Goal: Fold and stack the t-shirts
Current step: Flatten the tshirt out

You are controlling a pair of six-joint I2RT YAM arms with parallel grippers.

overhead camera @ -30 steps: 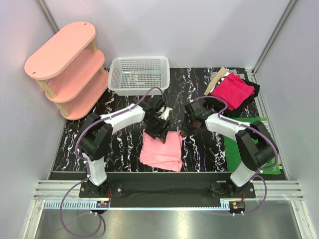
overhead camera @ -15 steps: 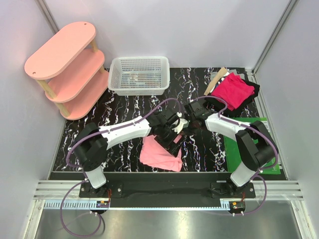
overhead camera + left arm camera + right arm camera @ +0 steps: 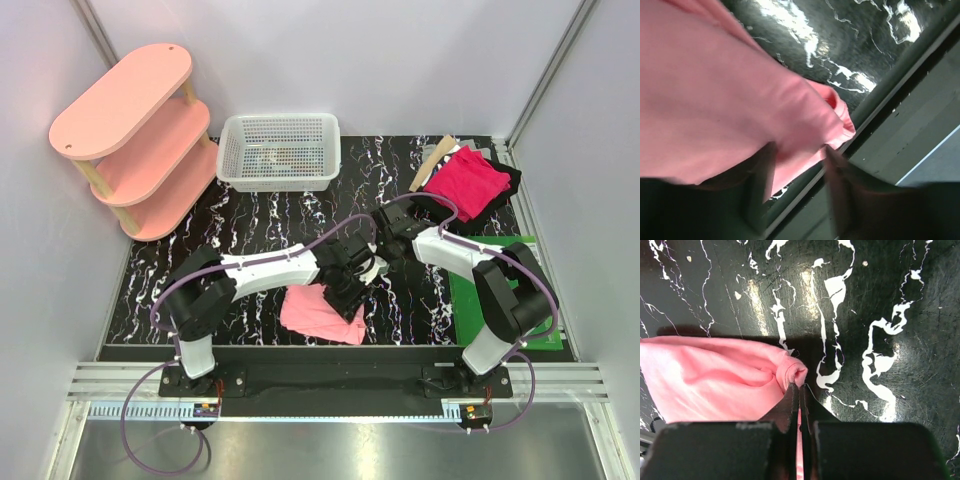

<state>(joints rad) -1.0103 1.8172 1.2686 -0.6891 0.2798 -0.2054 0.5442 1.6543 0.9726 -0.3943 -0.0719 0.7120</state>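
Salmon-pink cloth is filling most of the left wrist view: the pink t-shirt (image 3: 318,315) is lying bunched on the black marbled table (image 3: 250,215), close to its near edge and about midway between the two arm bases. The left gripper (image 3: 800,150) is reaching over the shirt's right side with its fingers (image 3: 760,185) standing part way apart and a fold of pink lying in the gap; whether they are pressing on it I cannot tell. The right gripper (image 3: 799,387) is pinching the shirt's rolled far-right corner, its jaws closed together with a thin strip of pink showing between them. The magenta t-shirt (image 3: 465,183) is sitting well apart at the far right corner, resting on something dark. A white mesh basket (image 3: 280,150) is standing at the far edge, a pink shelf unit (image 3: 135,130) is standing at the far left, and a green mat (image 3: 462,300) is lying at the near right.
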